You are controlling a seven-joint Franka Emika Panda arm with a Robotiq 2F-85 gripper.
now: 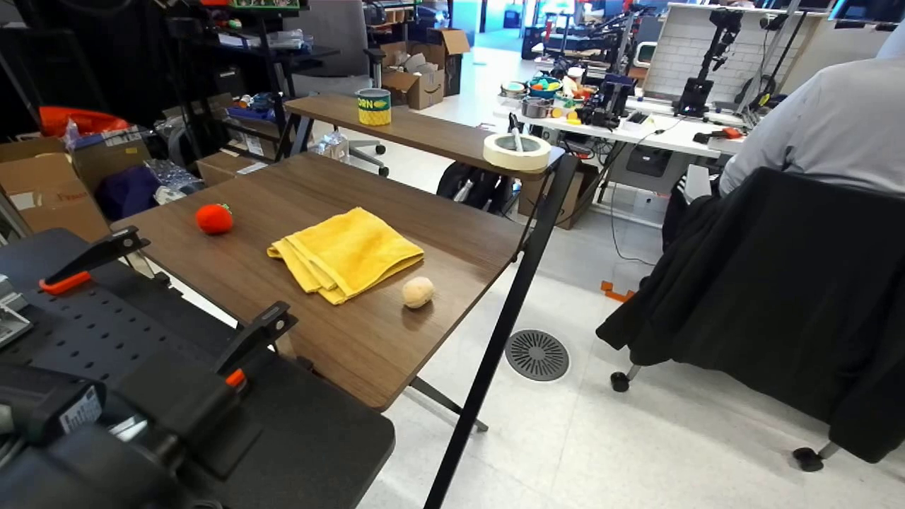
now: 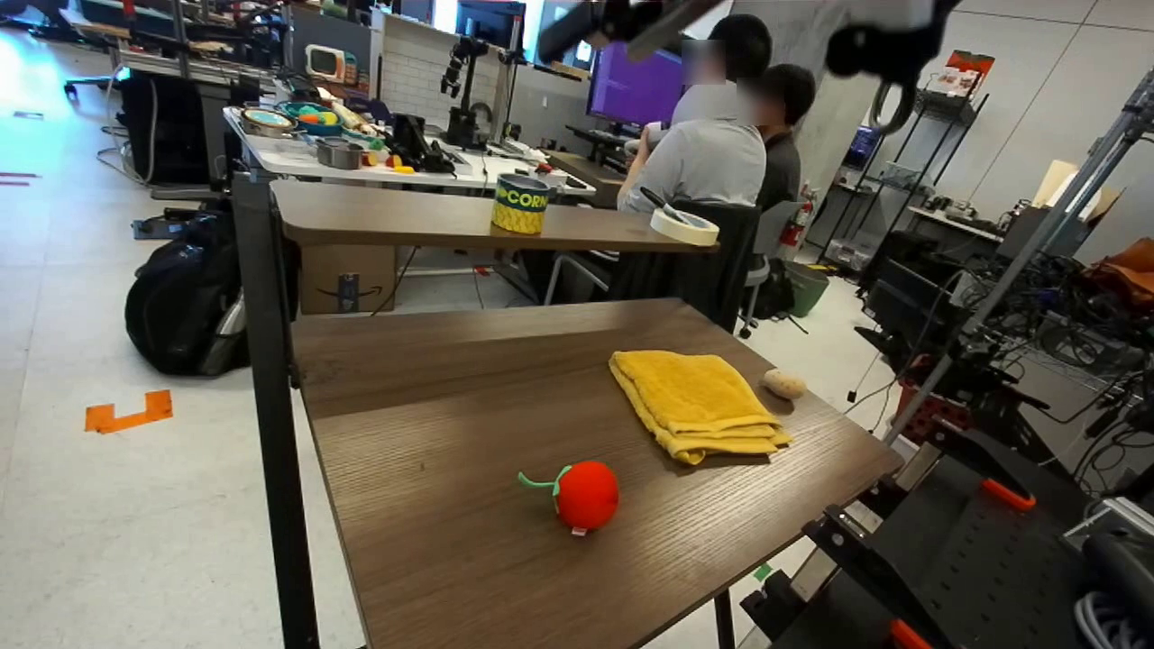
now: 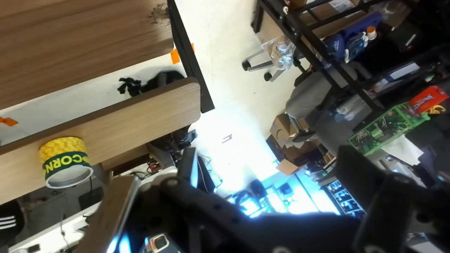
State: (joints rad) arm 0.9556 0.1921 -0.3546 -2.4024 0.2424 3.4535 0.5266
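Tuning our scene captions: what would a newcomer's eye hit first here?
Probably the folded yellow cloth, bright against the brown tabletop. Next, the green-stemmed red toy, tomato-like, on that same tabletop, apart from the cloth. Then the yellow can marked CORN, upright on the raised shelf; the wrist view shows it upside down, to the image's left of the open claw.

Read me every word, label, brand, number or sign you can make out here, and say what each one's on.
"CORN": on the green-banded yellow cylindrical can, upside down in the wrist view.
Curved arrow mark, no readable words: brown cardboard box in an exterior view.
Too small to read: white label on the black boxy device.
Too blurred: print on the red packet and the tan cardboard carton.
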